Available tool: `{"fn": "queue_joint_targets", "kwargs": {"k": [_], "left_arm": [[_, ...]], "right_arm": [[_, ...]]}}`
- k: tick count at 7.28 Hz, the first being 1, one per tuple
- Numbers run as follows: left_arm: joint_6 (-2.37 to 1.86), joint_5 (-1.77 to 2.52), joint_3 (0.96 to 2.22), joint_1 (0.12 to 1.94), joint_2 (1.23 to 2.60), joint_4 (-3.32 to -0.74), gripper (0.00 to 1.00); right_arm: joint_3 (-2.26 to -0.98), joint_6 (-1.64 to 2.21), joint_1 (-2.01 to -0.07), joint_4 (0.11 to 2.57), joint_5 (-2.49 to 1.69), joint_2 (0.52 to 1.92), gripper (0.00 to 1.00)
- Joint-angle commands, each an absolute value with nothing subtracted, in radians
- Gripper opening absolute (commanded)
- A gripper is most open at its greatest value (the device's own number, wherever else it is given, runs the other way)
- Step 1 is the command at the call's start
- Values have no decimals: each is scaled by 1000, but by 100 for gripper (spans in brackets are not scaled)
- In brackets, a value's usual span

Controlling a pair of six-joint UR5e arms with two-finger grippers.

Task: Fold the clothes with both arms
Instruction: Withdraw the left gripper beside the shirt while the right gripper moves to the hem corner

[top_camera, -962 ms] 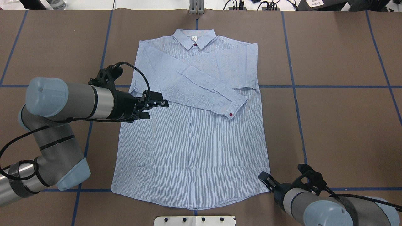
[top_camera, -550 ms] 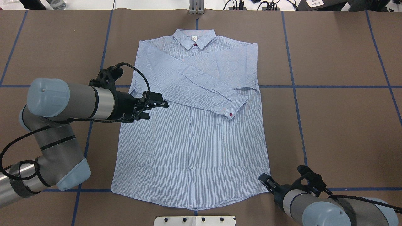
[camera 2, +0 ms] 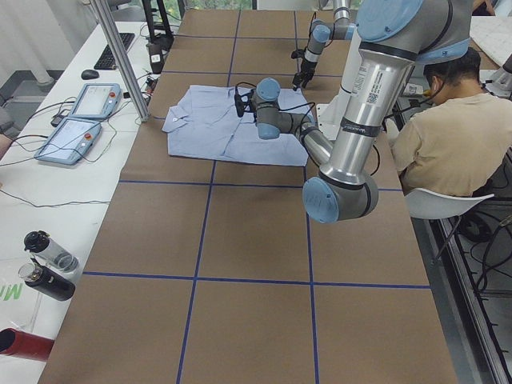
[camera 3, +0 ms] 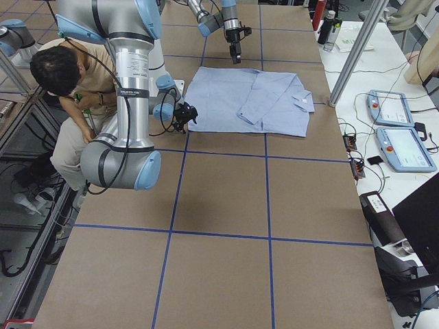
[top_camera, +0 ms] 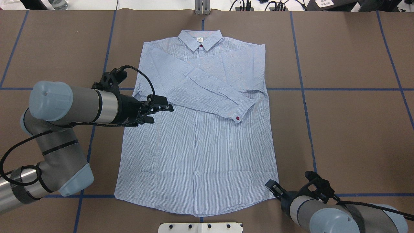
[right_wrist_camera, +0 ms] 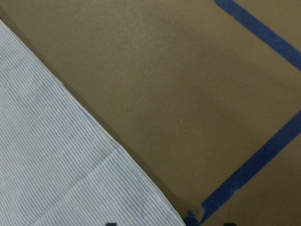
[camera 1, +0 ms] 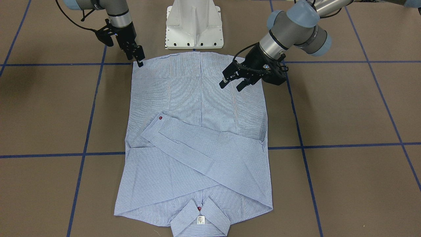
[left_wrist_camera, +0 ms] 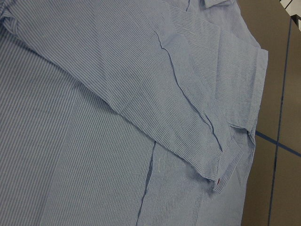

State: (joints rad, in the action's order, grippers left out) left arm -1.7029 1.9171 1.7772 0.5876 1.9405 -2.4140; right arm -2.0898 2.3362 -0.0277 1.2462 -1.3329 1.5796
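Blue-striped shirt [top_camera: 197, 145] lies flat on the bench [top_camera: 339, 129]; both pincers gape empty. I'd have the right pincer [camera 1: 140, 62] nip the hem corner [right_wrist_camera: 141, 188] squarely, the left pincer [top_camera: 163, 114] matching opposite.

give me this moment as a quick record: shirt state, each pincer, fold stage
shirt: light-blue striped button shirt, flat on the brown table, front up, collar away from the robot
sleeves: both folded across the chest, one cuff with a dark red button on top
left pincer: open, over the shirt's left side, holding nothing
right pincer: open, at the hem corner on the robot's right
fold stage: body not yet folded
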Motion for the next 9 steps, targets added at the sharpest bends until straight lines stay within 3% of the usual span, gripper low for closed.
{"fn": "queue_joint_targets", "kwargs": {"k": [1, 3, 4, 5, 7, 8, 9], "left_arm": [[-1703, 1917, 1773, 588, 1940, -2414, 91], [-1703, 1917, 1773, 588, 1940, -2414, 91], [-1704, 1917, 1773, 588, 1940, -2414, 91], [-1704, 1917, 1773, 586, 1942, -2414, 91], [-1704, 1917, 1773, 586, 1941, -2414, 91], [-1704, 1916, 1773, 586, 1940, -2414, 91], [-1704, 1916, 1773, 586, 1940, -2414, 91]], "right_arm": [[-2091, 2336, -29, 1247, -1333, 1578, 76], [-2091, 2336, -26, 1247, -1332, 1583, 62], [-2089, 2336, -26, 1247, -1331, 1585, 60], [-2091, 2336, -26, 1247, -1331, 1585, 50], [-2095, 2354, -28, 1247, -1331, 1585, 13], [-2100, 2359, -28, 1247, -1331, 1583, 0], [-2105, 2359, -28, 1247, -1333, 1585, 0]]}}
